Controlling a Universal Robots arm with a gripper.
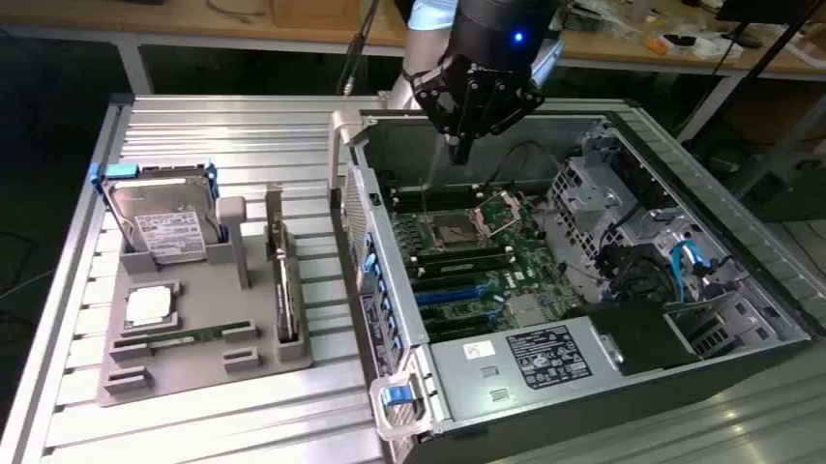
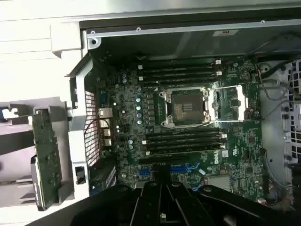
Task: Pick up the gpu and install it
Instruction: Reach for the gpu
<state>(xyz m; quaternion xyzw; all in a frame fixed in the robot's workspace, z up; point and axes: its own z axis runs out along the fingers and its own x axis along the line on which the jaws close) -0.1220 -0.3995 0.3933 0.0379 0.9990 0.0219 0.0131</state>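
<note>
The gpu (image 1: 284, 290) is a thin dark card standing on edge in a slot of the grey holder (image 1: 193, 362), on the exterior view's left of the open computer case (image 1: 722, 280). In the wrist view the gpu (image 2: 45, 155) shows as a long board beside the case wall. My gripper (image 1: 459, 145) hangs over the far end of the case, above the motherboard (image 1: 485, 246), well apart from the gpu. Its fingers (image 2: 165, 205) are shut together with nothing between them. Blue expansion slots (image 2: 181, 168) lie just ahead of the fingertips.
The holder also carries a silver hard drive with a blue frame (image 1: 162, 227), a square chip (image 1: 149, 304) and a green memory stick (image 1: 181, 338). Inside the case are the processor socket (image 2: 188, 106), memory slots (image 2: 181, 70), cables and drive bays (image 1: 645, 242).
</note>
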